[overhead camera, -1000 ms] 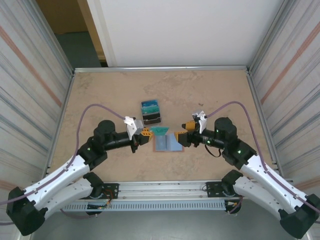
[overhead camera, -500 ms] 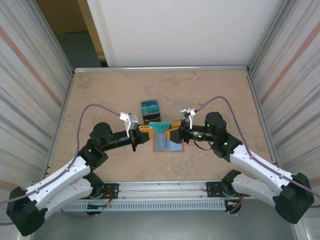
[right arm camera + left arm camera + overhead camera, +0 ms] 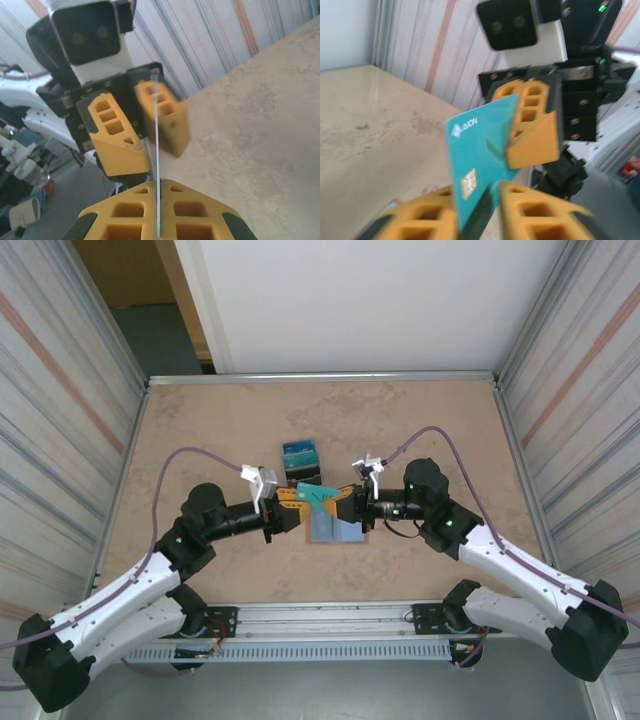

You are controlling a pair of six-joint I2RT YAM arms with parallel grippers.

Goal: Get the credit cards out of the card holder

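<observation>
Inspecting the meeting point above the table (image 3: 200, 430): both arms reach in over the middle, their fingers facing each other.

Right gripper (image 3: 343, 505): pressed together on one end of a teal credit card (image 3: 480, 145). My right wrist view has the card edge-on, running straight into the seam between the two orange pads.

Left gripper (image 3: 297, 502): spread. The card's other end stands between its fingers, with a dark gap on one side in my left wrist view, so I record no pinch there.

Card: raised clear of the table and tilted, its chip and white lettering facing the left wrist camera.

Card holder (image 3: 335, 530): lying open and flat on the table directly beneath the two grippers, blue-grey inside up, touched by neither.

Dark block (image 3: 302, 472) with a teal-blue top: just beyond the holder, apart from both grippers.
</observation>
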